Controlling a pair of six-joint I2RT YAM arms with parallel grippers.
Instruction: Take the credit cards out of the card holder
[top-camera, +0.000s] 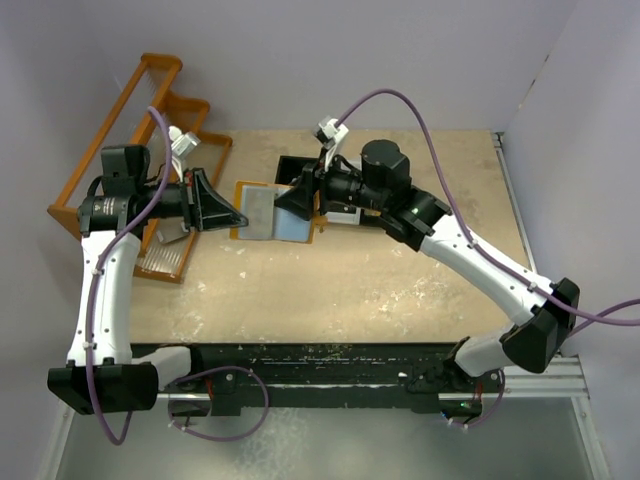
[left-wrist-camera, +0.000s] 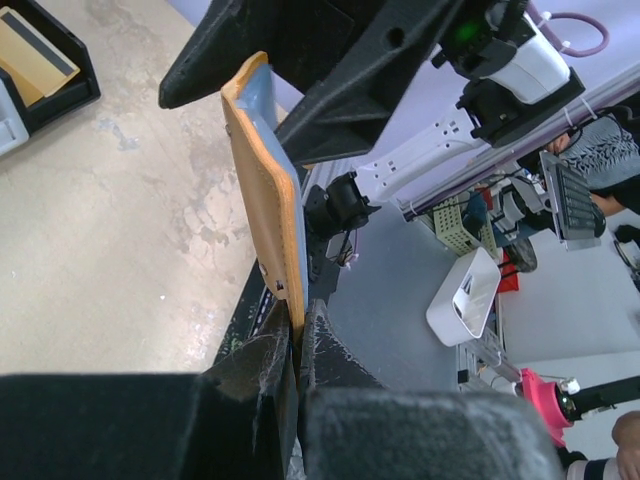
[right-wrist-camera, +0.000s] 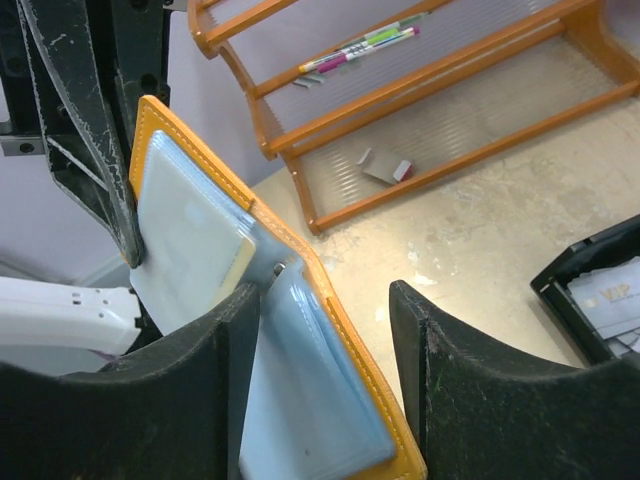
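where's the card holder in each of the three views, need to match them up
top external: the card holder is spread open near the picture's centre.
left wrist: seen edge-on, upright in mid-picture.
right wrist: left half of the picture, pale inside facing the camera.
shared landmark: the black tray, just behind the holder from above, out of view in left wrist, right edge in right wrist.

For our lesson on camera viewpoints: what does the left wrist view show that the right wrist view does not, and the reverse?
Only left wrist: the card holder edge-on, pinched by the left gripper, and a white box beyond the table. Only right wrist: its pale blue inside panels with a card tucked in, and the orange rack holding pens. Both: the card holder.
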